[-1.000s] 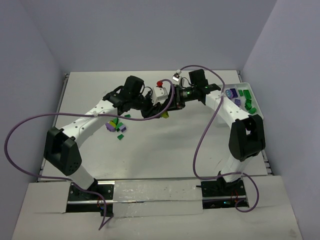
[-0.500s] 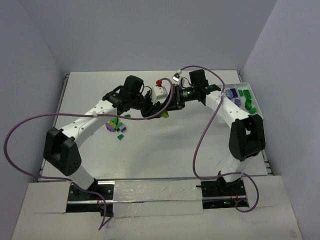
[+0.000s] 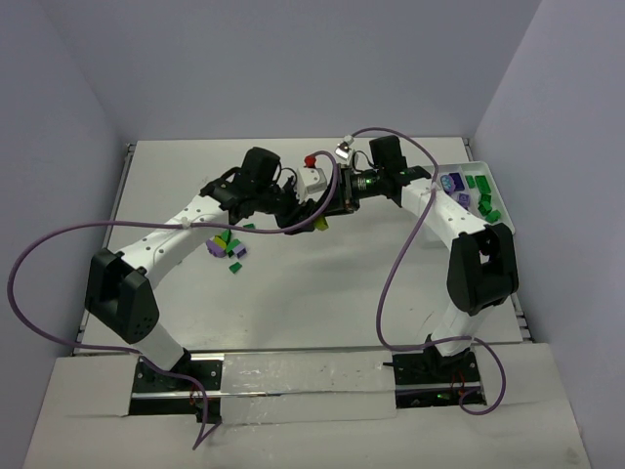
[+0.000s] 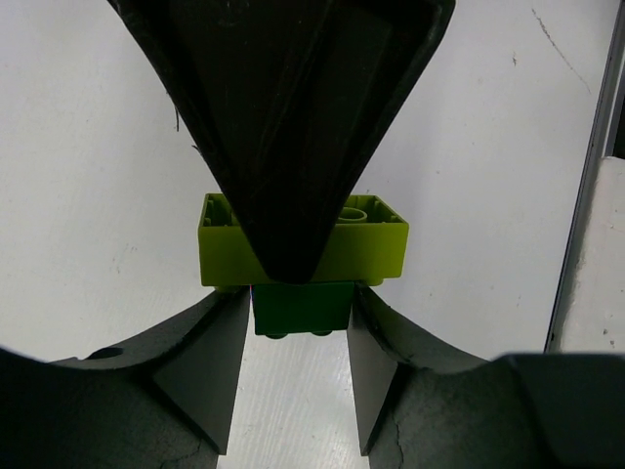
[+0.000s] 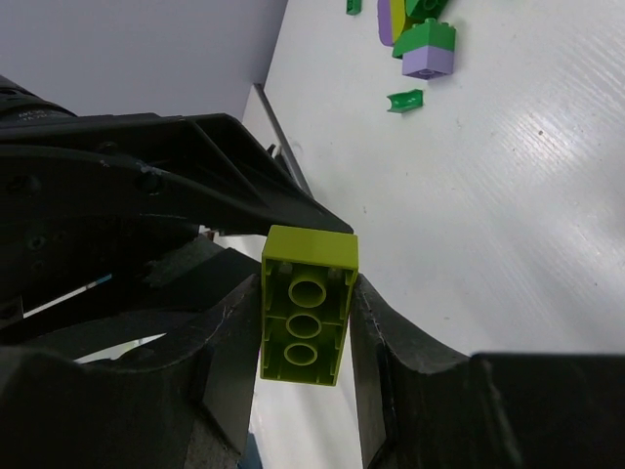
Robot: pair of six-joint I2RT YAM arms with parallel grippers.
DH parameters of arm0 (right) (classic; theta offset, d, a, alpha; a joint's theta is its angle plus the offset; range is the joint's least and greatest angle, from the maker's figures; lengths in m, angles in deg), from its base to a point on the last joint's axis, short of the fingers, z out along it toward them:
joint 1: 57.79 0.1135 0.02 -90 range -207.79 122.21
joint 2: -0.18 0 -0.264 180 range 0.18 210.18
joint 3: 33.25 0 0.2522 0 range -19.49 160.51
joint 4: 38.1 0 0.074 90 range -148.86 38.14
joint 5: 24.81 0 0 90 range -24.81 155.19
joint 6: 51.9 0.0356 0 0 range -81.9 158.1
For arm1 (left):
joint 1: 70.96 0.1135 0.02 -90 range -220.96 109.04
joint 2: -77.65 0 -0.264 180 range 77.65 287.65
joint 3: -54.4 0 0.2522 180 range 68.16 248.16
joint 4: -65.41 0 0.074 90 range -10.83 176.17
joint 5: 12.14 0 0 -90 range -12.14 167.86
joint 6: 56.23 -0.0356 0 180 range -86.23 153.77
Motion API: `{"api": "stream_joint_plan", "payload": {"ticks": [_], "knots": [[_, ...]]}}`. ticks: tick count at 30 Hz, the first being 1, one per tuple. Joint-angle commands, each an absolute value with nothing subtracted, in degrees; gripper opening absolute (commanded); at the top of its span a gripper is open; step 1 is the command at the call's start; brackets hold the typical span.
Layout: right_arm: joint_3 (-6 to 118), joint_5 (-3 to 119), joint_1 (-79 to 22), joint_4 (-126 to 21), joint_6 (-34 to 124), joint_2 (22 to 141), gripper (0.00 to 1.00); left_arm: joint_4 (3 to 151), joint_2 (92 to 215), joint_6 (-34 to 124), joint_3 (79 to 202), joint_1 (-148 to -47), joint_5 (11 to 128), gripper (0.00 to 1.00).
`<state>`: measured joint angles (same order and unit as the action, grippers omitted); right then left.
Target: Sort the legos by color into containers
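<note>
Mid-table, well left of the white tray (image 3: 475,192): one stacked pair of legos held off the surface between both arms.

- Item 1. Yellow-green brick (image 5: 305,303), hollow underside toward the right wrist camera, pinched across its narrow width by the right gripper (image 5: 305,327).
- Item 2. Dark green brick (image 4: 303,308), smaller, seated against the yellow-green one. The left gripper (image 4: 301,337) has a finger flush to each of its sides, pinching it as far as the view shows.
- Item 3. Loose pile (image 3: 227,246) of green, yellow-green and lavender pieces, farther left of the tray than the held pair.
- Item 4. The tray itself, at the table's right edge, holding purple and green pieces.

Handling note: the step looks like splitting the pair. Both grips should be firm before any pull. Peeling one brick off at an angle is likely safer than a straight tug, which could fling a piece. Each half then goes to its colour.

Setting: white matte table (image 3: 322,293), faintly scuffed; plain pale lavender-grey walls (image 3: 293,68) on three sides; purple cables (image 3: 391,283) looping from the arms.
</note>
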<state>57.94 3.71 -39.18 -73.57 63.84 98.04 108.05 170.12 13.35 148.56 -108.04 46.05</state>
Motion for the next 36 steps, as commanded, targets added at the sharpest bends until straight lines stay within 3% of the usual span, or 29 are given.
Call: {"api": "stream_joint_plan", "payload": {"ticks": [1,4,6,10,15,23,28,33,36], "knots": [[57.2,-0.4,-38.1,-70.8,64.7,97.2,0.00,102.8,169.5,14.0,150.6,-108.4,44.7,0.53],[56.7,-0.6,-38.1,-70.5,64.9,97.1,0.00,102.8,169.4,13.7,150.6,-108.4,44.3,0.47],[57.1,-0.6,-38.1,-70.9,64.6,97.1,0.00,102.5,169.5,13.9,150.5,-108.4,44.3,0.17],[58.3,0.2,-38.9,-72.9,62.4,97.5,0.00,102.7,169.3,13.6,149.3,-108.3,44.3,0.00],[60.5,1.9,-43.9,-76.6,58.3,97.8,0.00,103.3,167.1,12.1,144.3,-108.3,45.0,0.00],[71.7,4.0,-60.8,-89.6,48.2,102.3,0.00,102.1,165.0,10.6,135.6,-107.0,45.6,0.00],[83.8,21.4,-67.1,-102.5,33.5,108.0,0.00,101.4,167.3,12.7,137.2,-106.1,47.1,0.00],[87.6,42.5,-67.7,-103.5,26.5,111.3,0.00,101.6,171.3,16.5,142.3,-105.4,49.1,0.00],[88.7,45.6,-67.7,-103.3,24.7,113.9,0.00,100.8,172.2,17.1,143.5,-105.1,49.3,0.00]]}}
